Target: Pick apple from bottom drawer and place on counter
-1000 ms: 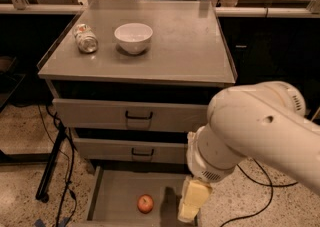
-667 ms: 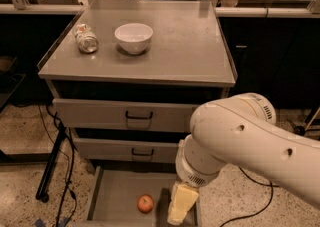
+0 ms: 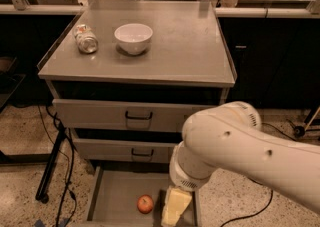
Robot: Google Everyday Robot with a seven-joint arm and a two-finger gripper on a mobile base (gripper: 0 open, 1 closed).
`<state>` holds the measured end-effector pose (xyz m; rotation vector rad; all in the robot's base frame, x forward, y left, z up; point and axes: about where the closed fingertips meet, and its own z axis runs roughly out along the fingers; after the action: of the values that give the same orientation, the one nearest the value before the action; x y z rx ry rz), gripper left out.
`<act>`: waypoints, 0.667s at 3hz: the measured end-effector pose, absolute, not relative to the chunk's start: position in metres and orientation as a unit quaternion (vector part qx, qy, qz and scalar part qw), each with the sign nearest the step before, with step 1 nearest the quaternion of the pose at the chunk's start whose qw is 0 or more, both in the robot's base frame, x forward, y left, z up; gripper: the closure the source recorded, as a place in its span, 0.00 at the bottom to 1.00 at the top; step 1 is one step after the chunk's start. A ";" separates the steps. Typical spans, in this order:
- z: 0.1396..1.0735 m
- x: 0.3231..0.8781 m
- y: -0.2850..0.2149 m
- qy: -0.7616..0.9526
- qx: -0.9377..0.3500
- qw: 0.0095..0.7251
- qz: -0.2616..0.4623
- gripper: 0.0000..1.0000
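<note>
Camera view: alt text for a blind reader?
The robot's hand hangs over the open bottom drawer, beside the apple lying inside. On the counter above sit a white bowl and a tipped can.

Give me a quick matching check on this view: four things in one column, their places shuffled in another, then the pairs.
Things
1. apple
2. white bowl
3. can
4. gripper

Places
A. lying on its side near the left edge of the counter
B. on the floor of the open bottom drawer
C. upright on the counter, just right of the can
D. low at the bottom drawer, just right of the apple, not touching it

Pairs: 1-B, 2-C, 3-A, 4-D
</note>
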<state>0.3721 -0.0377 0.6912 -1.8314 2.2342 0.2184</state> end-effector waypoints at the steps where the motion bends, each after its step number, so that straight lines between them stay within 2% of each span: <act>1: 0.632 0.388 -0.023 0.779 -0.612 0.104 0.086 0.00; 2: 0.630 0.389 -0.023 0.780 -0.612 0.103 0.086 0.00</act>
<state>0.3888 -0.0234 0.6297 -1.8047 2.3012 0.2548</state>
